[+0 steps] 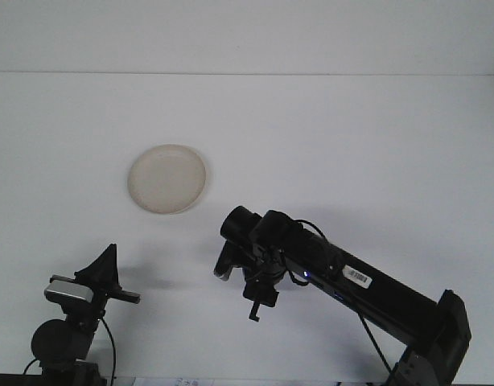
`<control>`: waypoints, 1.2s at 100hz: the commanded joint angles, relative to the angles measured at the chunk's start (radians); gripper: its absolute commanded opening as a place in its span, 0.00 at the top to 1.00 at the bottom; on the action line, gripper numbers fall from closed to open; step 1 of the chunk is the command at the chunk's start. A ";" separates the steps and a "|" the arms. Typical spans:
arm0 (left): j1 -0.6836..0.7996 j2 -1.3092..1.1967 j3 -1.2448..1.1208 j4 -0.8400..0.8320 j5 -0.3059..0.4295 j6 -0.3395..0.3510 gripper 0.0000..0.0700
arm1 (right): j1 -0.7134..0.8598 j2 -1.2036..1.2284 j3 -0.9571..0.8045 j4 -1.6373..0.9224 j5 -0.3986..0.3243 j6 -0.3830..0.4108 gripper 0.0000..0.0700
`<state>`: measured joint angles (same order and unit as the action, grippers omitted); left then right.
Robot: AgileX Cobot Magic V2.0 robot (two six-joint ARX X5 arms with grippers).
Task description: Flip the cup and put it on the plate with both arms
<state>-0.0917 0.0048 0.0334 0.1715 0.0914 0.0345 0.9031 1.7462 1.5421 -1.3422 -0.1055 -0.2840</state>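
A white tabletop (376, 145) is seen, with the right arm (360, 281) reached across its near middle. The cream plate (166, 178) lies up-left of the right gripper (231, 261), well apart. A small grey object (224, 273), possibly the cup, is glimpsed at that gripper; a poor hold could drop it short of the plate. That gripper is opening, and the parked left gripper (110, 273) is closed and empty.

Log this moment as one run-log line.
plate: bare, on table | cup: not visible | right gripper: extended below-right of plate | left gripper: low near left edge
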 commanded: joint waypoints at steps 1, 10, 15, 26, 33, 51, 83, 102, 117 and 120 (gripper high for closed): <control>0.000 -0.001 -0.019 0.010 -0.003 -0.001 0.98 | 0.012 0.023 0.018 -0.014 -0.003 -0.008 0.41; 0.000 -0.001 -0.019 0.010 -0.003 -0.001 0.98 | 0.012 0.016 0.019 -0.017 -0.003 -0.008 0.29; 0.000 -0.001 -0.019 0.010 -0.003 -0.001 0.98 | 0.012 0.006 0.020 -0.017 -0.002 -0.008 0.29; 0.000 -0.001 -0.019 0.010 -0.003 -0.001 0.98 | 0.012 -0.029 0.027 -0.016 -0.003 -0.010 0.29; 0.000 -0.001 -0.019 0.010 -0.003 -0.001 0.98 | 0.012 -0.064 0.032 -0.008 -0.003 -0.013 0.29; 0.000 -0.001 -0.019 0.010 -0.003 -0.001 0.98 | -0.018 -0.212 0.032 0.083 0.000 0.005 0.29; 0.000 -0.001 -0.019 0.010 -0.003 -0.001 0.98 | -0.284 -0.531 0.008 0.252 0.269 0.137 0.30; 0.000 -0.001 -0.019 0.010 -0.003 -0.001 0.98 | -0.513 -0.728 -0.124 0.344 0.267 0.137 0.30; 0.000 -0.001 -0.019 0.010 -0.003 -0.001 0.98 | -0.637 -0.926 -0.345 0.532 0.263 0.149 0.30; 0.000 -0.001 -0.019 0.010 -0.003 -0.001 0.98 | -0.650 -0.959 -0.385 0.562 0.263 0.157 0.30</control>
<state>-0.0917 0.0048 0.0334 0.1715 0.0914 0.0345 0.2699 0.8532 1.2274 -0.8532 0.1616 -0.1535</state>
